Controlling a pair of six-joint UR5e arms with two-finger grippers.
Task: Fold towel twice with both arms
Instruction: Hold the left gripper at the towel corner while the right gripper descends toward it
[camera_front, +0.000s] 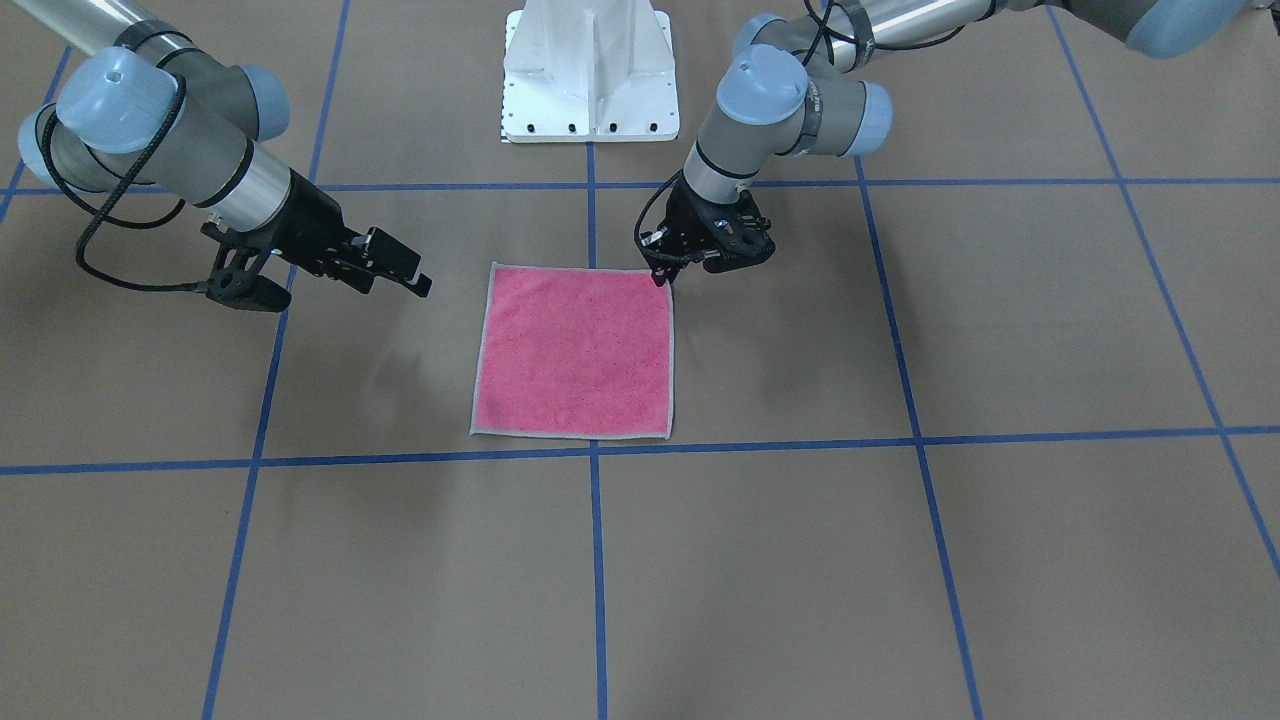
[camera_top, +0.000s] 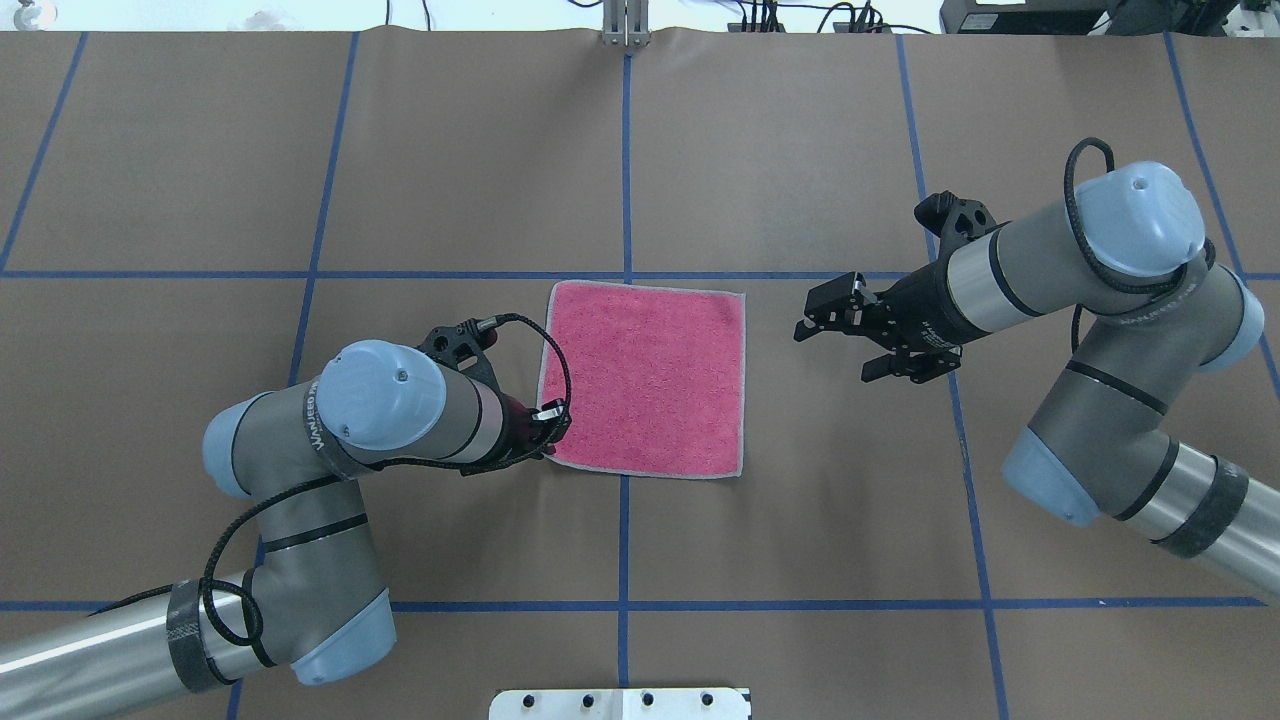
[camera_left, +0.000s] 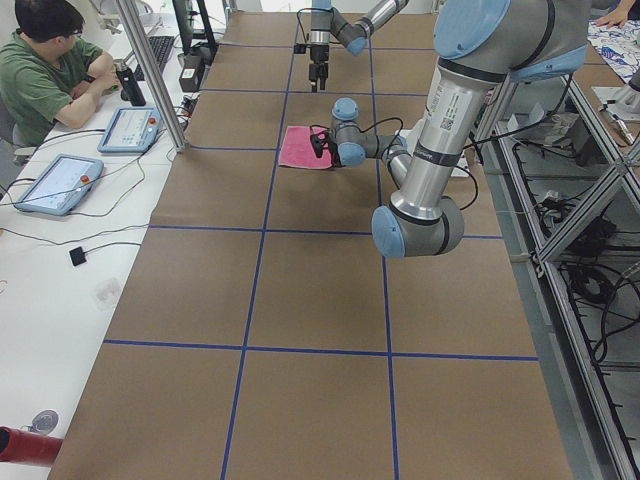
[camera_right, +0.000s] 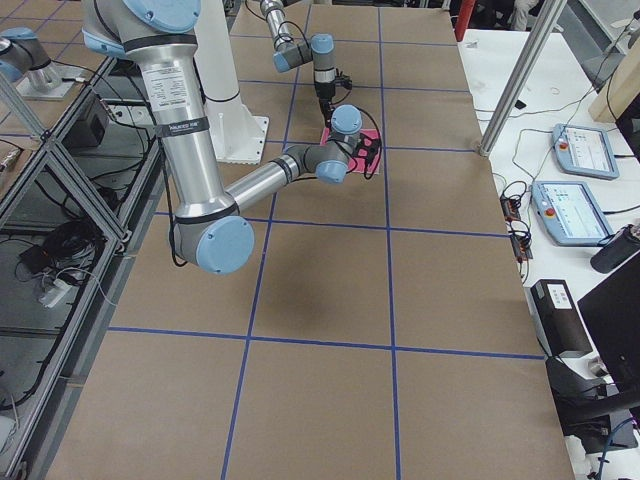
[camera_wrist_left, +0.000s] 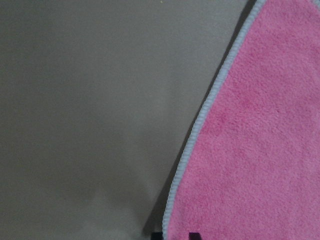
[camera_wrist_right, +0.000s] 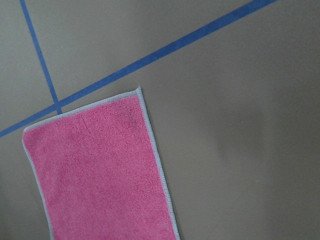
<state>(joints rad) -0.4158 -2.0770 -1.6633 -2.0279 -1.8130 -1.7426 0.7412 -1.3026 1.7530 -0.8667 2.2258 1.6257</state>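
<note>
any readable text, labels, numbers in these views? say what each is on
"WANJEO": black band on the left arm, overhead view; the rest curves out of sight.
Band on the right arm: lettering too blurred to read.
White sticker on the left arm, another on the right, side views: too small to read.
</note>
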